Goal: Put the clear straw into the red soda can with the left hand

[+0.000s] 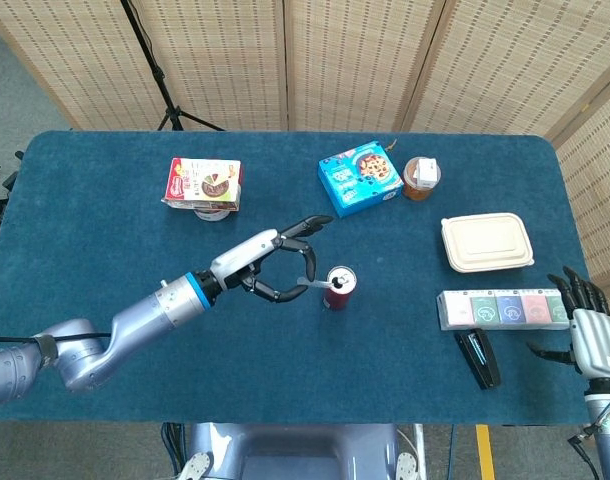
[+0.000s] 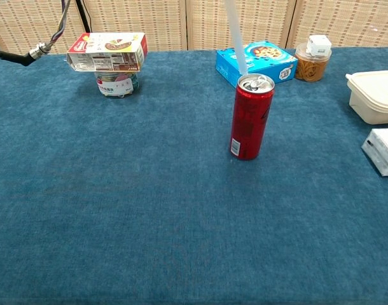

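The red soda can (image 1: 337, 288) stands upright near the table's middle, its opened top showing (image 2: 255, 83). My left hand (image 1: 283, 262) hangs just left of the can and pinches the clear straw (image 1: 319, 285), other fingers spread. In the chest view the straw (image 2: 235, 38) comes down from the top edge, its lower end just above the left of the can's rim. The hand itself is out of the chest view. My right hand (image 1: 590, 325) hovers over the far right table edge, fingers apart, holding nothing.
A red-and-white box on a jar (image 1: 204, 186) stands back left; a blue snack box (image 1: 359, 178) and small orange jar (image 1: 421, 177) behind the can. At right lie a beige lidded container (image 1: 487, 243), a tray of packets (image 1: 497, 309) and a black object (image 1: 478, 358).
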Motion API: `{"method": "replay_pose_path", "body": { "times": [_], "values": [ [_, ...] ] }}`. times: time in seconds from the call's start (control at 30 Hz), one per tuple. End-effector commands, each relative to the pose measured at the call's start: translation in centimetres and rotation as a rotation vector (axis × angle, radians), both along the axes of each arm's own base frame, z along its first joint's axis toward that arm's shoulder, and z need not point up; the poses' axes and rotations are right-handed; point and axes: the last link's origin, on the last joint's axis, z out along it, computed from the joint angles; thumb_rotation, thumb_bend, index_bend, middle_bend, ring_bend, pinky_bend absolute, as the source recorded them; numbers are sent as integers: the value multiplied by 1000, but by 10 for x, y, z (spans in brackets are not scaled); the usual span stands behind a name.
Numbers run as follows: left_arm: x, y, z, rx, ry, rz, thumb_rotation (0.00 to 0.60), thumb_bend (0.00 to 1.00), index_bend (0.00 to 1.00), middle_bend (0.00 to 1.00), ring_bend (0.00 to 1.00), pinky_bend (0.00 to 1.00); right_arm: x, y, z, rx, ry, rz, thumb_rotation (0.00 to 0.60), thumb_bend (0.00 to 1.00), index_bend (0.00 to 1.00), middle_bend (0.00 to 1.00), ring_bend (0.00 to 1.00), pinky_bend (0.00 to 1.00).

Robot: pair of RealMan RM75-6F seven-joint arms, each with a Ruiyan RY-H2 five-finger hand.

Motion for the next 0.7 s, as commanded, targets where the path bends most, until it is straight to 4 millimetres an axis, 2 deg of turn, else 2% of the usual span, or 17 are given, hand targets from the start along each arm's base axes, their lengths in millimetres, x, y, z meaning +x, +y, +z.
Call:
{"method": "replay_pose_path", "body": {
  "times": [0.03,0.33,0.7],
  "values": [
    [-1,3,-5,1,-5,19,600,413,629,0,0,35,0,-1,2,-1,-4,-1,600,0,104,0,0,0],
    [-3,6,-16,-16,-9,37,600,413,630,0,0,35,-1,0,1,3,-4,-3,600,0,104,0,0,0],
    [0,6,-16,-18,4,28,600,413,630,0,0,35,-2,-1,0,3,-2,-8,600,0,104,0,0,0]
  ]
}}
